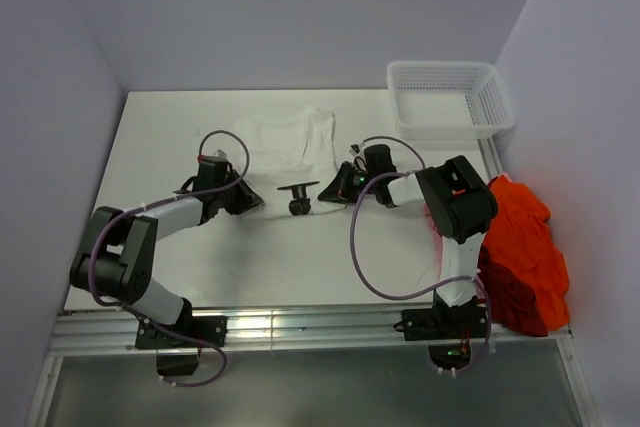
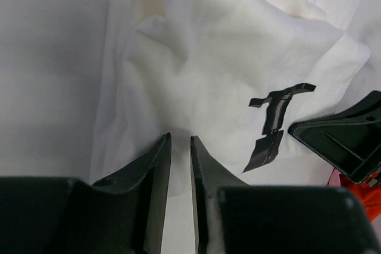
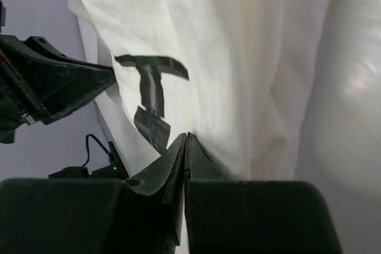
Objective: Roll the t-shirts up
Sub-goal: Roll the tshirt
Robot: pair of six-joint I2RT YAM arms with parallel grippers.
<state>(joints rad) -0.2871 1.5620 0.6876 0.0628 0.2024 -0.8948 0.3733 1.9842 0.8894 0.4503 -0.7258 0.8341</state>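
The white t-shirt [image 1: 290, 137] lies spread on the table, its near part folded over so the black chest print [image 1: 298, 194] lies flat on top between my two grippers. My left gripper [image 1: 255, 199] is at the cloth [image 2: 208, 57] left of the print [image 2: 277, 117], its jaws [image 2: 180, 138] narrowly apart with white fabric between them. My right gripper [image 1: 328, 187] is shut [image 3: 187, 136] on the shirt's edge [image 3: 238, 57] just right of the print [image 3: 152, 87]. A heap of orange-red t-shirts [image 1: 525, 237] lies at the table's right edge, beside the right arm.
A white mesh basket [image 1: 490, 97] stands at the back right corner. Grey walls close in the left, back and right sides. The right arm's cable [image 1: 360, 257] loops over the table in front of the shirt.
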